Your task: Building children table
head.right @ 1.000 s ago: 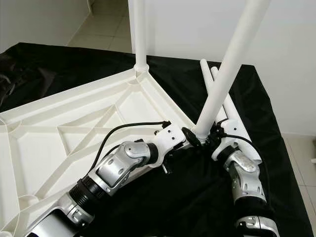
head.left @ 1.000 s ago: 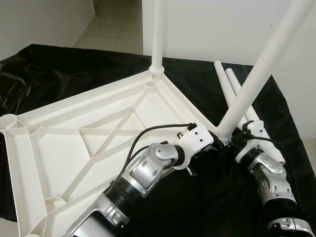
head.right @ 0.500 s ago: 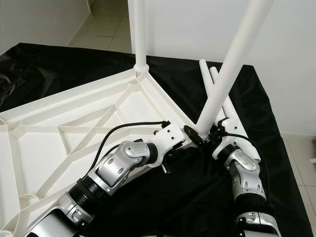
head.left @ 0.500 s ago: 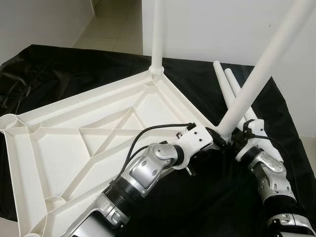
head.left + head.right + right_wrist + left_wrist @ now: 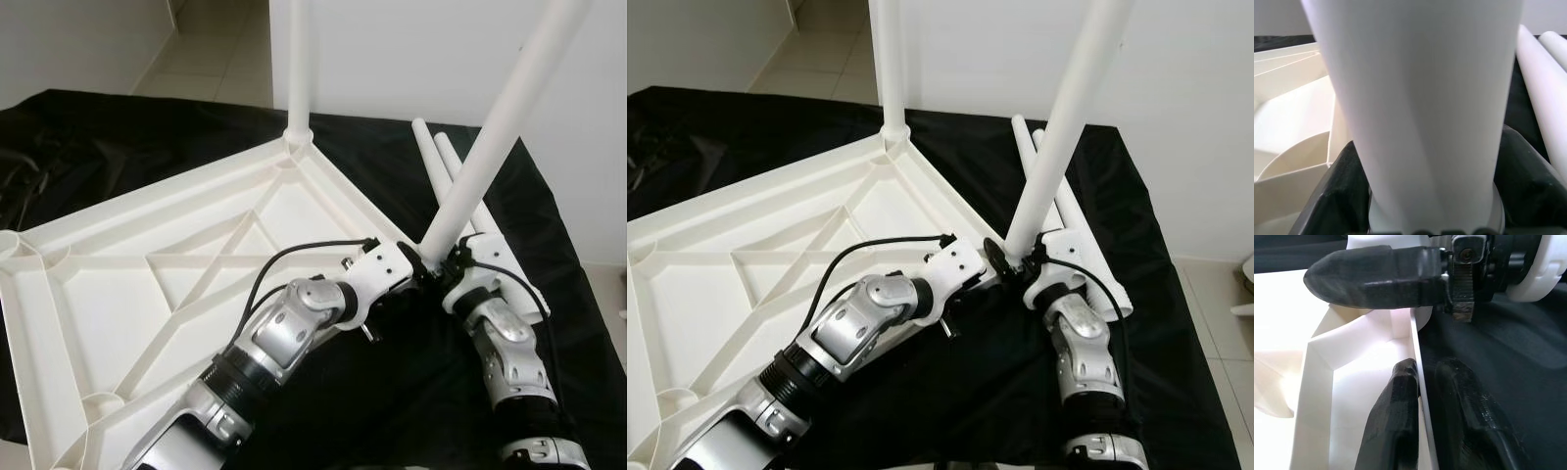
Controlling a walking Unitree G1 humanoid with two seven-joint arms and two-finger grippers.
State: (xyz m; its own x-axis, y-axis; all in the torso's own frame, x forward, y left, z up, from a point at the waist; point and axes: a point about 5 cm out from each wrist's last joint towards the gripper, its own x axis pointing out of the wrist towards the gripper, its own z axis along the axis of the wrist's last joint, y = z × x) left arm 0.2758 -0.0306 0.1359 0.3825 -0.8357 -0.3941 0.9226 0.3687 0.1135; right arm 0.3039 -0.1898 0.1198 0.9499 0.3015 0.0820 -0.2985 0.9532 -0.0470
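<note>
Fingers of the left gripper (image 5: pixel 1418 396) pinch the tabletop (image 5: pixel 127 294) rim; right gripper (image 5: pixel 1425 215) seemingly grasps the tilted leg (image 5: pixel 495 137)

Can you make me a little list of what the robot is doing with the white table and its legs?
Table: white tabletop lying upside down on a black cloth
Leg already in: one leg upright in the far corner
Leg being fitted: tilted leg at the near right corner
Right pincer: shut on the tilted leg's base
Left pincer: clamped on the tabletop's rim
Spare legs: two, lying on the cloth
</note>
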